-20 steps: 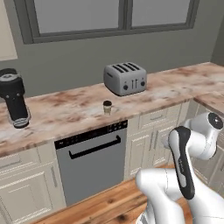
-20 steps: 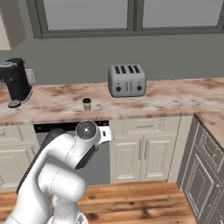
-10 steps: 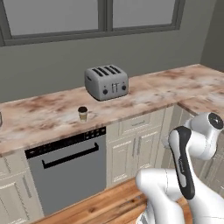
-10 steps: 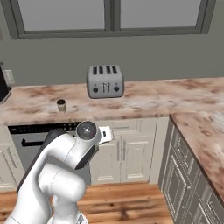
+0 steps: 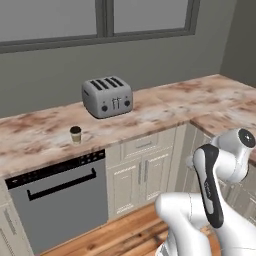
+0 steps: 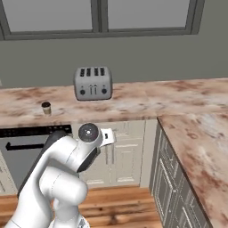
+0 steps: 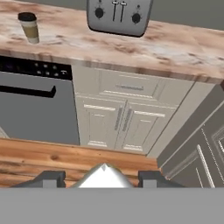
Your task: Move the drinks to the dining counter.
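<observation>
My gripper (image 7: 103,179) is shut on a white carton (image 7: 104,174), whose peaked top pokes up between the dark fingertips (image 7: 50,178) in the hand view. The tan cup with a black lid (image 5: 75,134) stands upright near the front edge of the worktop under the window, above the dishwasher; it is also the cup (image 6: 46,107) at the left and the cup (image 7: 29,27) at the upper left. The arm is folded low in front of the cabinets, well away from the cup. A stone top over cream drawers (image 6: 200,147) runs along the right; I cannot tell whether it is the dining counter.
A silver four-slot toaster (image 5: 107,96) sits at the back of the window worktop (image 5: 165,107), right of the cup. The dishwasher (image 5: 55,200) is below the cup, with cream cabinet doors (image 7: 116,120) beside it. The wooden floor (image 7: 65,157) lies under the hand.
The whole scene has slid left in both base views, so the base has moved right. The black coffee machine has left the frame. The arm's pose and grip look the same.
</observation>
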Controlling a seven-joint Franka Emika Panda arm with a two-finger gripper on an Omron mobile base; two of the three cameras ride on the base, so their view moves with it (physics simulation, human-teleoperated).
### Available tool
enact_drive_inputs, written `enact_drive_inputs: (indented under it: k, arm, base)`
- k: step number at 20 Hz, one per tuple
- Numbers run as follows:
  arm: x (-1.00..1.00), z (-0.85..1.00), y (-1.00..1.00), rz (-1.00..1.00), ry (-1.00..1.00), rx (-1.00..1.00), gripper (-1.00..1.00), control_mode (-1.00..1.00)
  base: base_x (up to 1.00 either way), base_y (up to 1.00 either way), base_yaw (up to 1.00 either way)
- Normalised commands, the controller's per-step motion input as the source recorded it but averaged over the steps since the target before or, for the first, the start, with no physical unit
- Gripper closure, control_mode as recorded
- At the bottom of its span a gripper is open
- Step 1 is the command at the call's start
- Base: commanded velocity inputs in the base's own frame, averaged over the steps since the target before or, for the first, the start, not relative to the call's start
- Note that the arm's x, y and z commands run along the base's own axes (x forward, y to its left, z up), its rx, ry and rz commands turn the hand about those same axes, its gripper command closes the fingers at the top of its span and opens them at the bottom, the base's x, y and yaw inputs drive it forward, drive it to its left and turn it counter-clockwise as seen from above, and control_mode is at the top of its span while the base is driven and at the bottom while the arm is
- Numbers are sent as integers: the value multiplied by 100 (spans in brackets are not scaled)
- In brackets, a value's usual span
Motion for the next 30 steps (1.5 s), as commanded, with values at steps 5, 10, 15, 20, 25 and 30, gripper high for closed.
enact_drive_inputs:
  k: [5,10,15,20,25,30]
  arm:
    - [0,0,0,0,0,0,100,100]
    - [0,0,0,0,0,0,100,100]
    - [0,0,0,0,0,0,100,100]
    - [0,0,0,0,0,0,100,100]
    - [0,0,0,0,0,0,100,100]
    - [0,0,0,0,0,0,100,100]
  base:
    - [0,-61,-4]
    - [0,-61,-11]
    - [0,-39,-23]
    - [2,-17,-31]
    - [6,-10,-35]
    - [14,-10,-35]
